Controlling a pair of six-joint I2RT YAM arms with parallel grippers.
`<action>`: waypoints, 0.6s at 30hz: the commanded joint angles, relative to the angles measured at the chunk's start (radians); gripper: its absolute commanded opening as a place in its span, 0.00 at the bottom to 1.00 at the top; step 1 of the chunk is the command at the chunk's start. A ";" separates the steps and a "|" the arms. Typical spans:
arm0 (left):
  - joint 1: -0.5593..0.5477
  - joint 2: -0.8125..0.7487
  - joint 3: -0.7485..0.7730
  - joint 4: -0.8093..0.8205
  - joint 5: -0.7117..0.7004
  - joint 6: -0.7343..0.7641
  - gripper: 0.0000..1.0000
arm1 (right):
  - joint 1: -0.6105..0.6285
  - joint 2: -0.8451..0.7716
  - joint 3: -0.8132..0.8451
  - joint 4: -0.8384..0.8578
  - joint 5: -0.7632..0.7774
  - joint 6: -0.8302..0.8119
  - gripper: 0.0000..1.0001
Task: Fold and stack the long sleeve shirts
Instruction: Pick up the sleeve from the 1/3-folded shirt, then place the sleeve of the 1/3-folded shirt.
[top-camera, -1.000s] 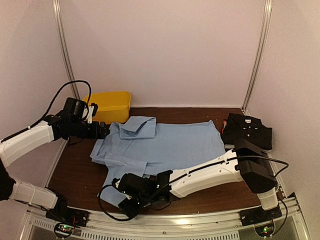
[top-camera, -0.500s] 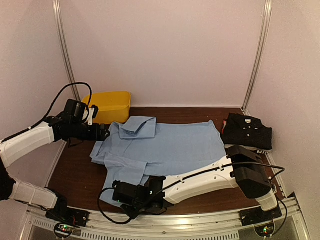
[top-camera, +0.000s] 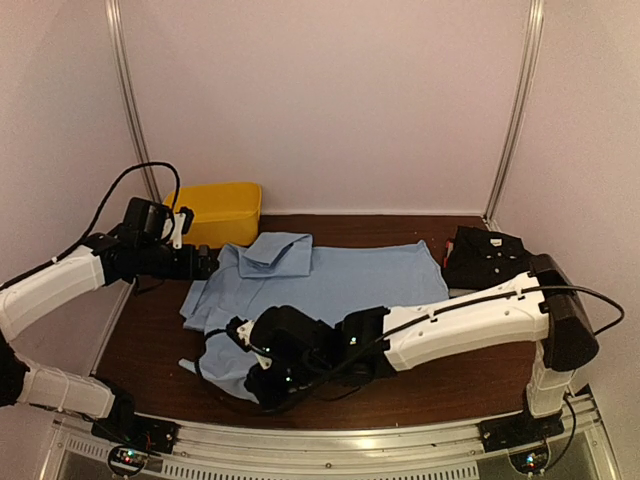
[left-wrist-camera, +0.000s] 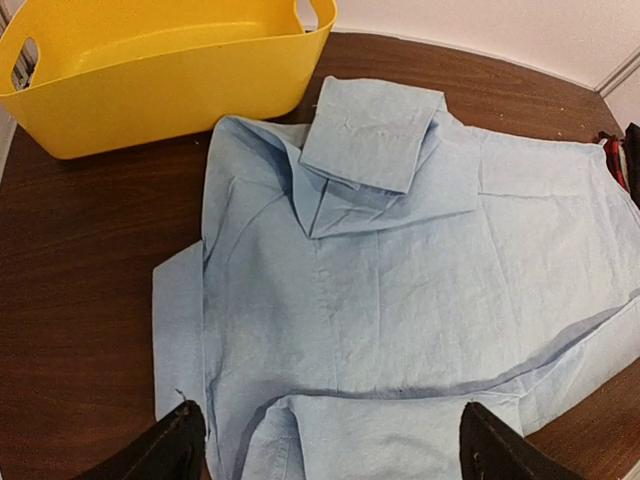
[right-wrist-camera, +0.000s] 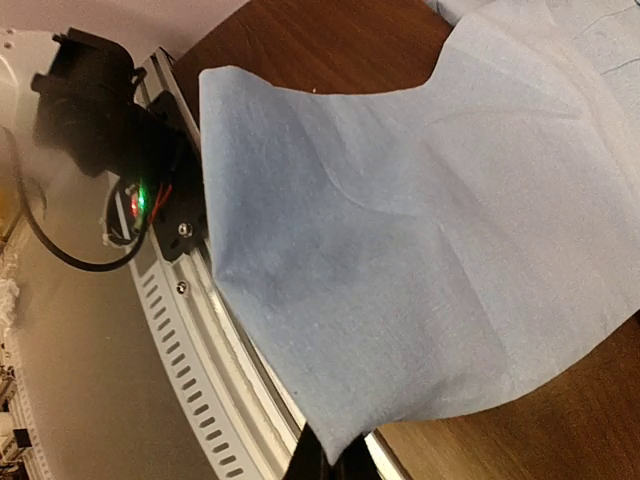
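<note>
A light blue long sleeve shirt (top-camera: 345, 285) lies spread across the middle of the table, its collar to the left. My right gripper (top-camera: 258, 388) is shut on the shirt's near left end (right-wrist-camera: 400, 250), and that cloth hangs lifted from the closed fingers (right-wrist-camera: 335, 462) above the table's front edge. My left gripper (top-camera: 207, 262) hovers open at the shirt's left side, by the collar. Its two fingers stand wide apart over the cloth (left-wrist-camera: 400, 270) with nothing between them (left-wrist-camera: 335, 460). A black long sleeve shirt (top-camera: 495, 262) lies folded at the right edge.
A yellow plastic bin (top-camera: 218, 212) stands at the back left, close behind my left gripper, and shows empty (left-wrist-camera: 150, 90) in the left wrist view. The metal front rail (right-wrist-camera: 200, 340) and the left arm's base (right-wrist-camera: 95, 95) lie just beyond the lifted cloth.
My right gripper has shut on the shirt's near left end and raised it off the table, away from the front edge. The left arm has barely moved.
</note>
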 joint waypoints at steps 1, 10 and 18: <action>0.008 -0.024 -0.013 0.052 -0.008 0.007 0.90 | -0.100 -0.121 -0.091 0.141 -0.170 0.017 0.00; 0.008 -0.028 -0.020 0.052 -0.008 0.008 0.90 | -0.259 -0.174 -0.198 0.356 -0.457 0.110 0.00; 0.008 -0.053 -0.042 0.059 0.003 -0.016 0.91 | -0.399 -0.137 -0.275 0.605 -0.630 0.259 0.00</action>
